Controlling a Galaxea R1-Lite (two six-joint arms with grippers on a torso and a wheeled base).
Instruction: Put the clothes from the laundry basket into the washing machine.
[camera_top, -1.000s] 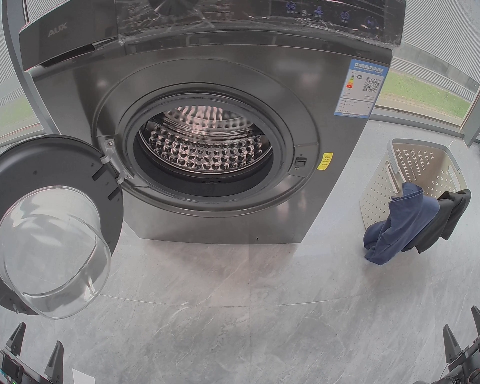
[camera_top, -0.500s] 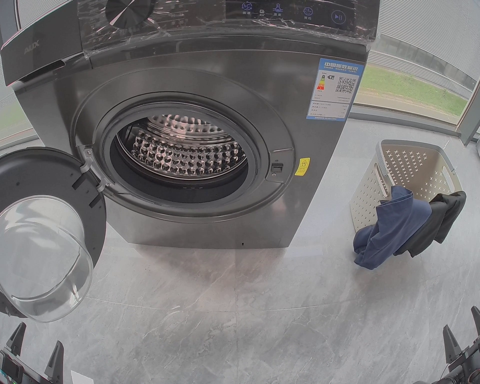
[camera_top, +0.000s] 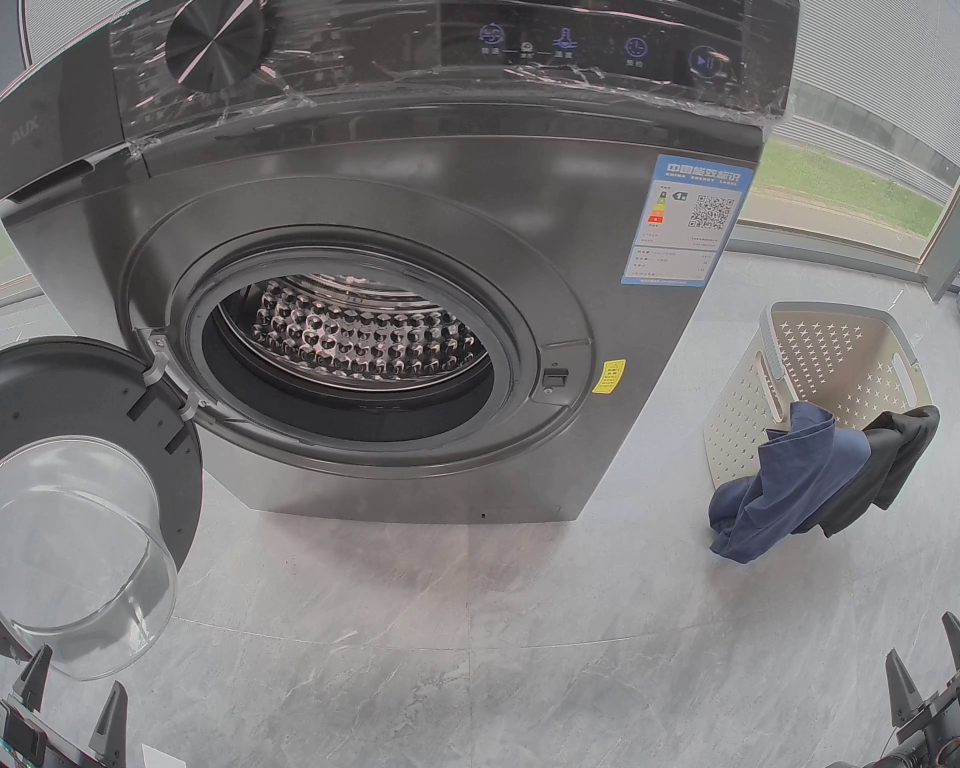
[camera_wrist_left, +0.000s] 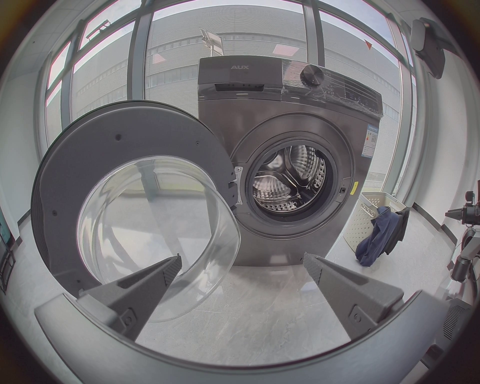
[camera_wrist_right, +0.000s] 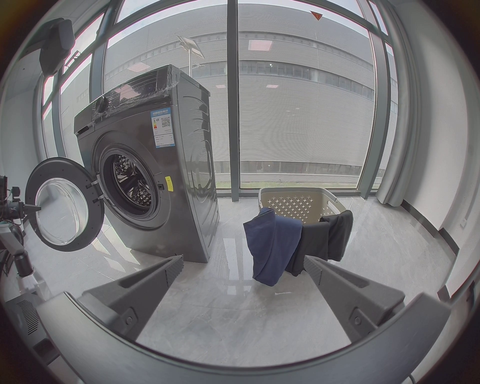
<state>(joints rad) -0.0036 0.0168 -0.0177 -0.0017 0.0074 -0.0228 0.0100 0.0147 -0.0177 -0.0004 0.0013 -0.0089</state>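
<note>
Since the left gripper and right gripper gape empty, best pinch the blue garment high, at the laundry basket rim, mid-right.

**Soft daylight, glare on film and glass**

Bright daylight enters through the tall windows behind and to the right of the washing machine. The plastic film over its panel glints, the drum studs sparkle, and the door glass carries pale reflections. The glossy floor mirrors the machine faintly, and shadows are weak. Both wrist views bulge, with dark rounded corners.
</note>
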